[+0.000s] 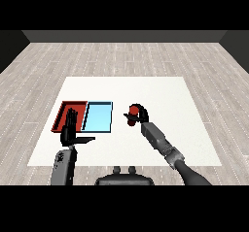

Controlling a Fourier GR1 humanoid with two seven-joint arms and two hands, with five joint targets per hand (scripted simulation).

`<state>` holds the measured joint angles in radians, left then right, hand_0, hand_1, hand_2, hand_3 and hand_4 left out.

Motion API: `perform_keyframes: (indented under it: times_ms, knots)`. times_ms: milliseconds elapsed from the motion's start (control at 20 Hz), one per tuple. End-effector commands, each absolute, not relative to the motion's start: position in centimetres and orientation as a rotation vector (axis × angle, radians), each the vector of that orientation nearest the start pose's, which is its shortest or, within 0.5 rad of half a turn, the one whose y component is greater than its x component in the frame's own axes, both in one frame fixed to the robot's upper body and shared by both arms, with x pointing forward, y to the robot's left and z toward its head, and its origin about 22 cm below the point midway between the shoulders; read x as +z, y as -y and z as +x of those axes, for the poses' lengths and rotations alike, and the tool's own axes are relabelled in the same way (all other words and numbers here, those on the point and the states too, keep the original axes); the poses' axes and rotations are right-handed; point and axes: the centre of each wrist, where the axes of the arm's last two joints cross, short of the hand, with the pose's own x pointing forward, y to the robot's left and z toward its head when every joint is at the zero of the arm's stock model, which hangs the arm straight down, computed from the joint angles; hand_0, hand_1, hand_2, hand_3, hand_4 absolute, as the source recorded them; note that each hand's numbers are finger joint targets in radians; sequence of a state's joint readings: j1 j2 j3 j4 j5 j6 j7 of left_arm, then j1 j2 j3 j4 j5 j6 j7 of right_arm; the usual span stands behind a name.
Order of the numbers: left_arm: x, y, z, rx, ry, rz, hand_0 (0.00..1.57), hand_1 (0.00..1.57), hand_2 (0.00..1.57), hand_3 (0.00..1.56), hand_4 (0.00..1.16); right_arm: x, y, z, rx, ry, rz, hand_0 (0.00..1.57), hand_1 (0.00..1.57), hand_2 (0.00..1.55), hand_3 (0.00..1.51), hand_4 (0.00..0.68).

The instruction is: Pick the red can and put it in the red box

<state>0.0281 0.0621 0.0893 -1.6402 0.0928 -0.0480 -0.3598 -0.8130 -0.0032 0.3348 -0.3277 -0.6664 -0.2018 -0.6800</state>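
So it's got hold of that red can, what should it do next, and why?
Probably carry the can leftward. The right hand is curled round the red can, which sits right of the light blue tray, while the red tray lies on that tray's left side. The open left hand reaches over the red tray's front, so it may need to move aside.

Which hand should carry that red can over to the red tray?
The right hand: its fingers are already curled round the red can. The left hand is open over the red tray and holds nothing.
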Motion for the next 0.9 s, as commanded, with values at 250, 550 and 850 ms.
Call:
perform_keyframes:
  times_ms: [250,550,850]
  knots:
    - [1.7,-26.2,23.8,0.033,1.996,0.044,0.00,0.00,0.00,0.00,0.00,-4.4,11.3,37.2,0.018,1.713,0.051,1.46,1.46,1.45,1.42,0.649]
    - [1.2,-24.6,23.2,-0.002,1.973,-0.014,0.00,0.00,0.00,0.00,0.00,-3.2,10.9,37.4,0.003,1.789,0.083,1.44,1.44,1.44,1.41,0.653]
    - [-0.9,-22.6,24.8,-0.058,1.925,-0.053,0.00,0.00,0.00,0.00,0.00,-1.0,11.3,37.4,-0.007,1.868,0.107,1.45,1.45,1.45,1.41,0.647]
